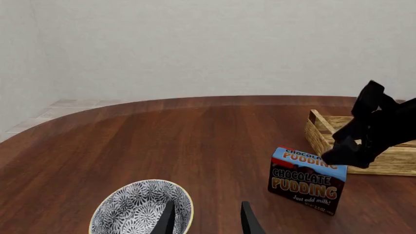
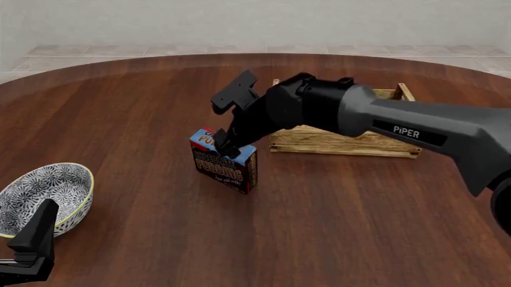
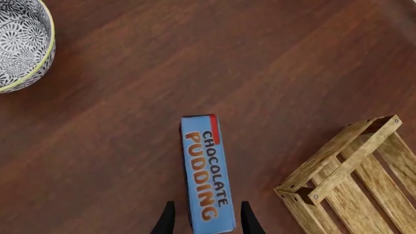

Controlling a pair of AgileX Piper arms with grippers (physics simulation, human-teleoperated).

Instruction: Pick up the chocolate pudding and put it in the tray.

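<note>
Dark reddish wood tabletop (image 2: 335, 227), rounded far edge, pale wall and tile floor beyond. Chocolate pudding (image 2: 225, 162) upright at centre frame, just left of the tray (image 2: 343, 142); my right gripper (image 3: 205, 220) jaws apart, straddling its top. Patterned bowl (image 2: 44, 197) lower left by my left gripper (image 1: 206, 219), jaws apart, empty.

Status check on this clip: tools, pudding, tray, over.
Right tool open, fingers astride chocolate pudding, not closed. Left tool open, idle beside bowl. Pudding upright on table, outside tray. Path to tray clear.

blue-topped brown pudding carton (image 2: 224, 162), light wooden tray (image 2: 343, 142)
</note>
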